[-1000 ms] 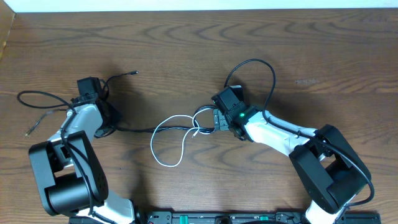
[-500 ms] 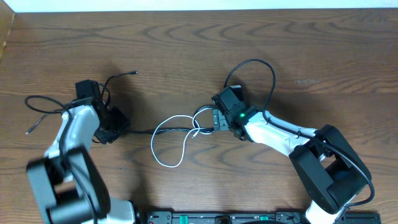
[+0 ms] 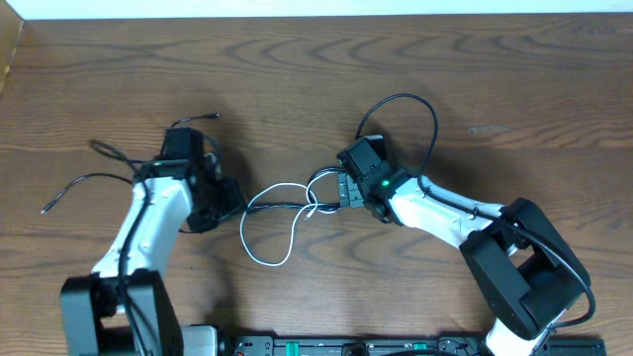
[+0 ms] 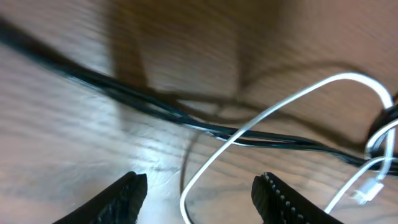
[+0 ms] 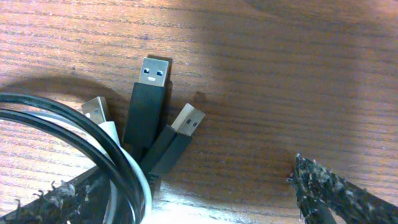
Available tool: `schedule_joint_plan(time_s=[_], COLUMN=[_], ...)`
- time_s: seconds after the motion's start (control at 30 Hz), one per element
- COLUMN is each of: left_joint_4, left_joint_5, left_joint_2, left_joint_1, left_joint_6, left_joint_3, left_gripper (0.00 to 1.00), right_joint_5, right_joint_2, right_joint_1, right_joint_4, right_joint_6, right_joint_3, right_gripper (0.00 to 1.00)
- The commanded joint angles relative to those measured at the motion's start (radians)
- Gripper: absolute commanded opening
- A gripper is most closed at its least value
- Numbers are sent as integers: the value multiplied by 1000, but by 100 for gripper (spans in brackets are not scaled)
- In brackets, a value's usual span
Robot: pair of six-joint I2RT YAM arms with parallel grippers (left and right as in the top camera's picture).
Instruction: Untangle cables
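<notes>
On the brown, grainy wooden bench [image 3: 297, 79], left tool [image 4: 200, 190] with ridged black tips apart over a thin white cable [image 4: 280, 102] looped across smooth black cables [image 4: 124, 93] mid-bench, then right tool [image 5: 193, 186] with rough tips wide apart beside three flat, metal-ended plugs [image 5: 149, 78].

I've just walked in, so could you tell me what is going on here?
Two robot arms are untangling cables on a table. The left gripper hovers, jaws open, above the white cable where it crosses the black cables. The right gripper, jaws also open, sits over the USB plugs. Neither grips anything.
</notes>
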Motion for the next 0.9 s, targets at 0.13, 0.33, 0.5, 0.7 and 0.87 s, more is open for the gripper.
schedule_joint_plan(time_s=[0.13, 0.33, 0.5, 0.7, 0.87], left_joint_4=[79, 156, 180, 196, 227], left_joint_5=[-32, -55, -73, -72, -73], left_joint_2=[61, 87, 110, 132, 135], left_joint_1=[-114, -142, -142, -142, -142], left_joint_6=[92, 91, 91, 91, 91], left_joint_3=[-10, -10, -10, -11, -12], left_gripper=[61, 61, 60, 58, 40], right_joint_5=[-119, -119, -119, -119, -119], right_joint_2=[98, 98, 98, 98, 98], right_joint_1=[-8, -8, -8, -8, -8], right_joint_4=[-40, -40, -43, -43, -43], right_joint_6=[4, 4, 4, 4, 4], right_joint_3=[-71, -71, -71, -71, -71], right_gripper=[91, 91, 91, 92, 92])
